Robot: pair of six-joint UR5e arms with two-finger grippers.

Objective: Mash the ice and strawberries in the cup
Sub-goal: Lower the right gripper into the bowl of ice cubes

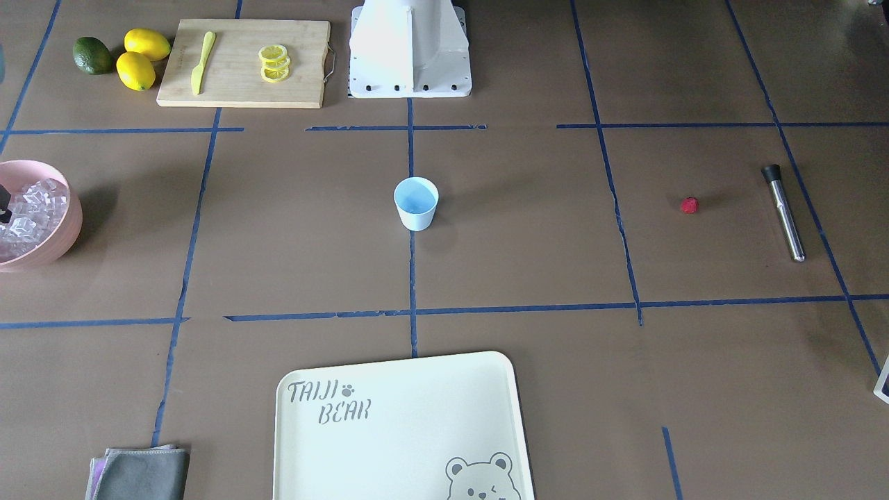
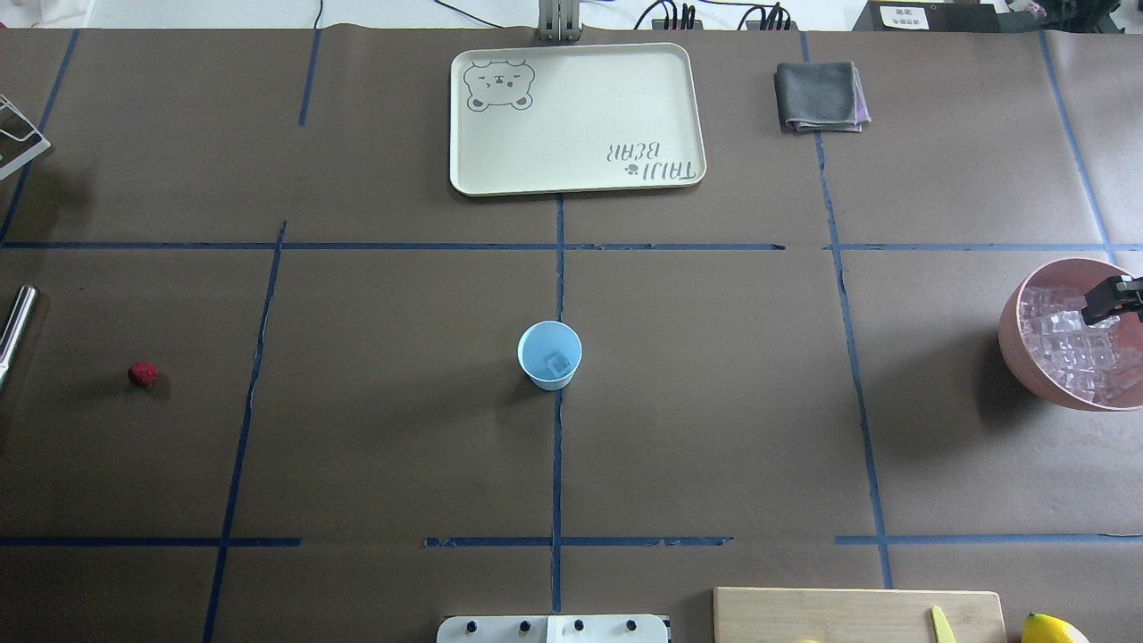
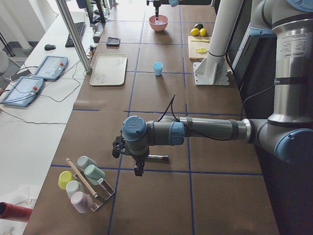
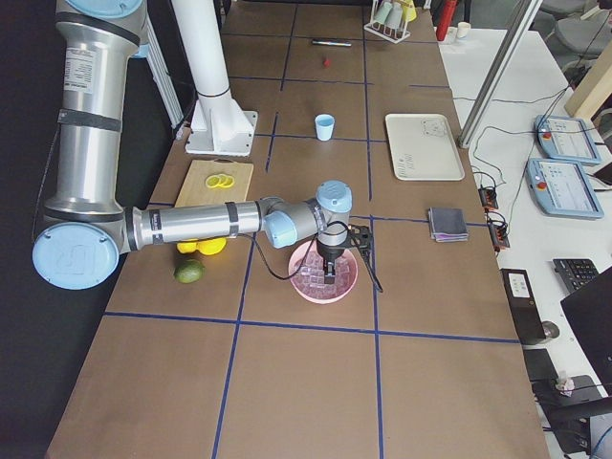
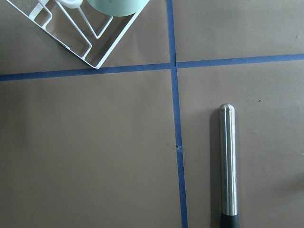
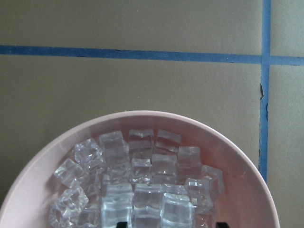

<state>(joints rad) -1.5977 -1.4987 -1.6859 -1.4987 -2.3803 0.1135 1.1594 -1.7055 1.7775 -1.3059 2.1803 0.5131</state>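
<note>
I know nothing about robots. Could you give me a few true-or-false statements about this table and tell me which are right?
The strawberry is in the cup. False: it lies on the table, well apart from the cup.
The cup holds an ice cube. True.
The lemon slices sit on the wooden board. True.
The metal masher stands in the cup. False: it lies flat on the table.
The right arm's fingers hang over the pink bowl. True.
</note>
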